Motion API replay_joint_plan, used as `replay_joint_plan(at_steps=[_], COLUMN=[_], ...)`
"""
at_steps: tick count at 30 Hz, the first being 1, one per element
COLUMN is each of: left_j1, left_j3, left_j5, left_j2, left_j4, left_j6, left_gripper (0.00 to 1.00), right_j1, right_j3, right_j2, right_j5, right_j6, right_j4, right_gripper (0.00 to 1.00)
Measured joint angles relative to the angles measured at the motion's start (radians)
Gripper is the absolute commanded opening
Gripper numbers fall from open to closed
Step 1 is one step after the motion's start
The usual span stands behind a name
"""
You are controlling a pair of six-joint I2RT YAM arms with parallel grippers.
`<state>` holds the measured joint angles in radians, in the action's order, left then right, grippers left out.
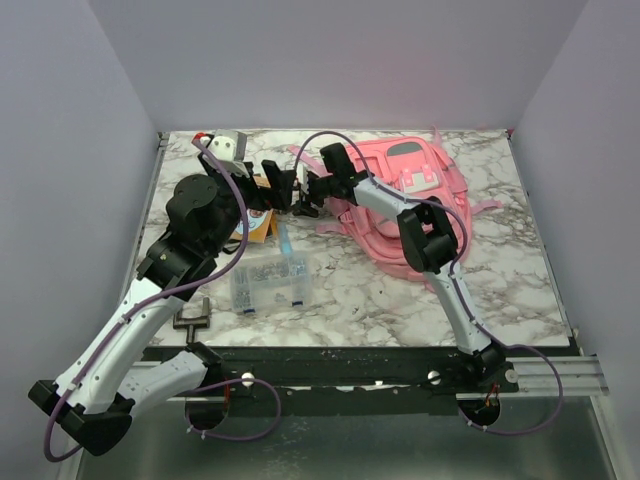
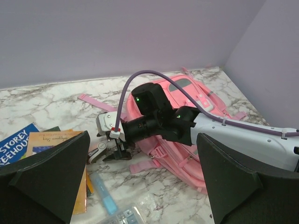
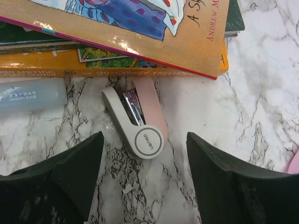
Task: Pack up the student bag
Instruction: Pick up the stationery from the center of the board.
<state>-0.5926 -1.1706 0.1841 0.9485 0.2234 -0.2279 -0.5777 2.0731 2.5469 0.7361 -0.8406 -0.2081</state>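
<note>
The pink student bag (image 1: pixel 400 190) lies flat at the back right of the table; it also shows in the left wrist view (image 2: pixel 177 158). My right gripper (image 1: pixel 303 205) is open, low over the table just left of the bag. In the right wrist view its jaws (image 3: pixel 145 177) stand wide either side of a white-and-pink stapler (image 3: pixel 140 126) lying on the marble, not touching it. My left gripper (image 1: pixel 283 187) is open and empty, held above the table facing the right gripper (image 2: pixel 114 151) and the stapler (image 2: pixel 100 151).
A stack of books (image 1: pixel 255 220) lies left of the stapler, its edge close to it (image 3: pixel 140 28). A pale blue tube (image 3: pixel 32 95) lies beside the books. A clear plastic compartment box (image 1: pixel 270 280) stands nearer the front. A small black clamp (image 1: pixel 192 318) is at the front left edge.
</note>
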Motion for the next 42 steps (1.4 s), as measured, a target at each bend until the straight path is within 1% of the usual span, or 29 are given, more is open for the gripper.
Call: replay_joint_plan(at_steps=[4,6,9,12,16,22,25,27,34,38,42], left_j1=[0.005,0.009,0.014,0.018,0.022,0.023,0.024,0.024,0.024,0.024,0.024], left_j3=[0.0,0.0,0.0,0.0,0.0,0.0,0.0,0.0,0.0,0.0,0.0], left_j5=[-0.012,-0.018,-0.023,-0.026,-0.034,-0.039,-0.039,-0.039,-0.044,-0.046,-0.048], left_j2=[0.0,0.0,0.001,0.002,0.002,0.002,0.002,0.004,0.013,0.013,0.013], left_j4=[0.0,0.0,0.0,0.0,0.0,0.001,0.001,0.001,0.002,0.002,0.003], left_j6=[-0.007,-0.012,-0.018,-0.02,-0.024,-0.026,-0.027,-0.027,-0.037,-0.039,-0.042], left_gripper=[0.98,0.98,0.99,0.98,0.98,0.98,0.98,0.98,0.98,0.98,0.98], right_j1=[-0.002,-0.003,-0.005,-0.007,-0.013,-0.016,-0.019,-0.022,-0.025,-0.024,-0.024], right_j3=[0.002,0.004,0.01,0.014,0.009,-0.049,-0.11,-0.163,-0.412,-0.543,-0.71], right_j2=[0.001,0.002,0.006,0.011,0.011,-0.004,-0.037,-0.068,-0.222,-0.312,-0.449], right_j5=[0.018,0.023,0.031,0.036,0.035,0.025,0.006,-0.016,-0.109,-0.16,-0.212], right_j6=[-0.006,-0.006,-0.006,-0.001,0.01,0.032,0.052,0.064,0.159,0.261,0.393], right_j4=[-0.016,-0.021,-0.026,-0.026,-0.019,0.051,0.097,0.121,0.206,0.242,0.29], right_gripper=[0.73,0.71,0.63,0.59,0.46,0.34,0.27,0.25,0.15,0.13,0.13])
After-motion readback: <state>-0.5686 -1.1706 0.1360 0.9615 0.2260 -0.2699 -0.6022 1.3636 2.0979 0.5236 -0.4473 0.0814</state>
